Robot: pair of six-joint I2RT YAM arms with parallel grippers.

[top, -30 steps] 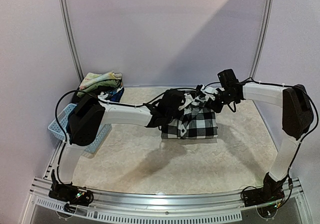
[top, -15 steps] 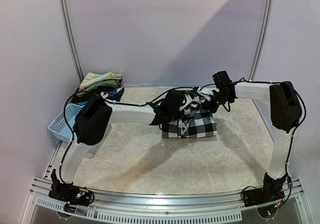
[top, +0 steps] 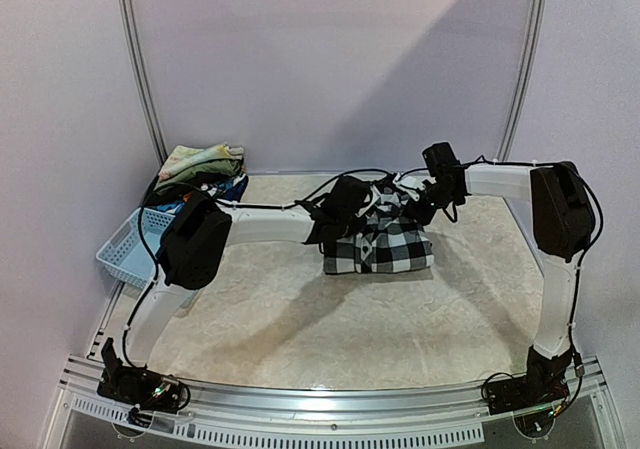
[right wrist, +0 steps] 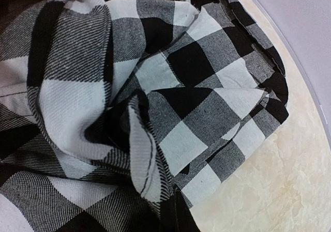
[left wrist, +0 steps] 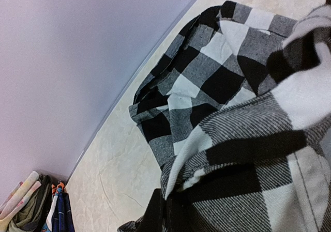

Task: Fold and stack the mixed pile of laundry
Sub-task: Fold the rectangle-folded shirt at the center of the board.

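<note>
Shirt: the black-and-white checked long-sleeved shirt (top: 385, 251) sits just right of centre in the top view, on the beige marbled table top (top: 300, 319). Its lower part lies flat as a rough rectangle. Its upper edge is bunched and raised between the two grippers.

Left gripper: the left gripper (top: 358, 213) is at the shirt's upper left corner in the top view. Its jaws are fully closed, pinching a gathered fold of the checked cloth. In the left wrist view the shirt (left wrist: 222, 82) fills the right half of the frame and draws into a tight bunch at the bottom edge. The dark fingertips show there, gripping the cloth.

Right gripper: the right gripper (top: 418, 207) is at the shirt's upper right corner in the top view. Its jaws are all but closed on a fold of the same shirt. In the right wrist view the shirt (right wrist: 181, 87) fills most of the frame, its creases running to a twisted knot low in the middle. A dark fingertip shows at the bottom edge there too.

Rest of the pile: a heap of soft garments (top: 200, 162) lies at the upper left of the top view, against the pale wall and well apart from the shirt. A pale yellow-green floral cloth (top: 205, 155) lies on top. The lower left corner of the left wrist view shows the floral cloth's edge (left wrist: 18, 198) beside a dark blue printed piece (left wrist: 61, 215).

Basket: a light blue perforated plastic basket (top: 125, 254) stands at the left edge of the top view, below the heap and partly behind the left arm.
</note>
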